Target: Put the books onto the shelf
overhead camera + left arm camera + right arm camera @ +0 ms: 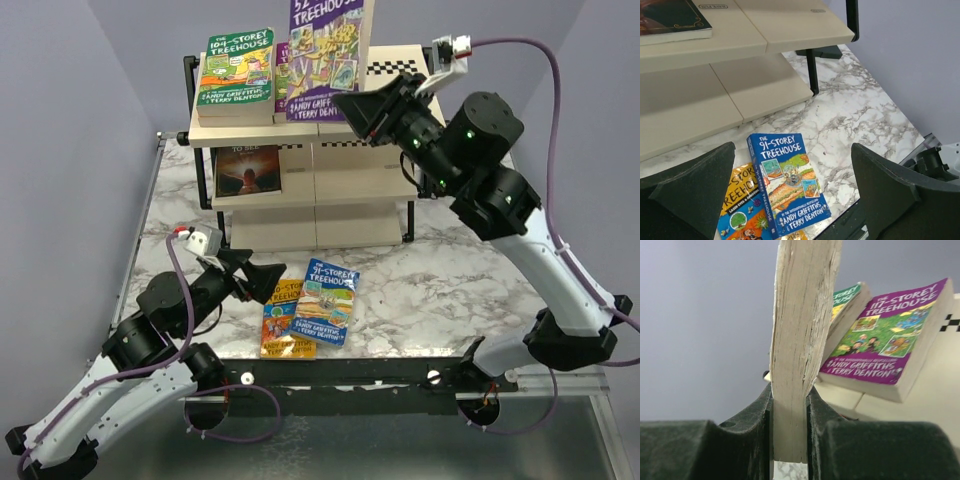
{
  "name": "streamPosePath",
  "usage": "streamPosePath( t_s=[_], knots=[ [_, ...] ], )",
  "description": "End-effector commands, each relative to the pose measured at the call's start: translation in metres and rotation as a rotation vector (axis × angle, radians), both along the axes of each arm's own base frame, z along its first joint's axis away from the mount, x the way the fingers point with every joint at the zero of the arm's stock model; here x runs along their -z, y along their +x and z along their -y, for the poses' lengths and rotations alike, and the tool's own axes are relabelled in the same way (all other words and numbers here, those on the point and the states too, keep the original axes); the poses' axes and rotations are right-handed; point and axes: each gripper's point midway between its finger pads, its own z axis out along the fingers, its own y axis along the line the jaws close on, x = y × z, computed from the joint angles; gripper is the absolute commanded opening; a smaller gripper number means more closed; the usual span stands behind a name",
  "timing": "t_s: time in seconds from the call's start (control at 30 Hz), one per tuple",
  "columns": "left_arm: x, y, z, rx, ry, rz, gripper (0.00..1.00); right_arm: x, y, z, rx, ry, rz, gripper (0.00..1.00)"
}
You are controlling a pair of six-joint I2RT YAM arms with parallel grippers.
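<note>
a white-and-grey marble table [440, 280] sits between plain lilac walls [60, 120], with the shelf [350, 190] at its far side. on the top tier lie a green book [236, 68] and a purple book [885, 337]; a dark book [247, 170] rests on the middle tier. a blue book [327, 302] overlaps an orange book [280, 325] on the marble near the front edge. the right arm reaches high over the top tier, the right gripper [365, 110] clamped on an upright purple paperback [325, 50]. the left arm is low, the left gripper [255, 272] spread wide just beside the two books on the marble
</note>
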Motion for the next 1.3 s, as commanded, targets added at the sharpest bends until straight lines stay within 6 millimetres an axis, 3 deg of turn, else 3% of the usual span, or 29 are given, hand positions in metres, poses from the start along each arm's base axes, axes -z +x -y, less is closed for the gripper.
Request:
streamPosePath(
  t_s=[0.0, 0.57, 1.0, 1.27],
  knots=[
    [0.006, -0.003, 0.0, 0.021, 0.023, 0.005, 0.99, -0.024, 0.005, -0.003, -0.069, 0.065, 0.012, 0.01],
    [0.003, -0.008, -0.001, 0.039, 0.006, 0.022, 0.99, -0.001, 0.079, -0.004, -0.242, 0.249, -0.324, 0.01],
    [0.001, -0.009, -0.002, 0.039, 0.0, 0.029, 0.99, 0.024, 0.098, -0.012, -0.301, 0.282, -0.458, 0.01],
    [0.0, -0.01, -0.003, 0.035, -0.006, 0.033, 0.99, 0.033, 0.108, -0.014, -0.287, 0.285, -0.488, 0.15]
  ],
)
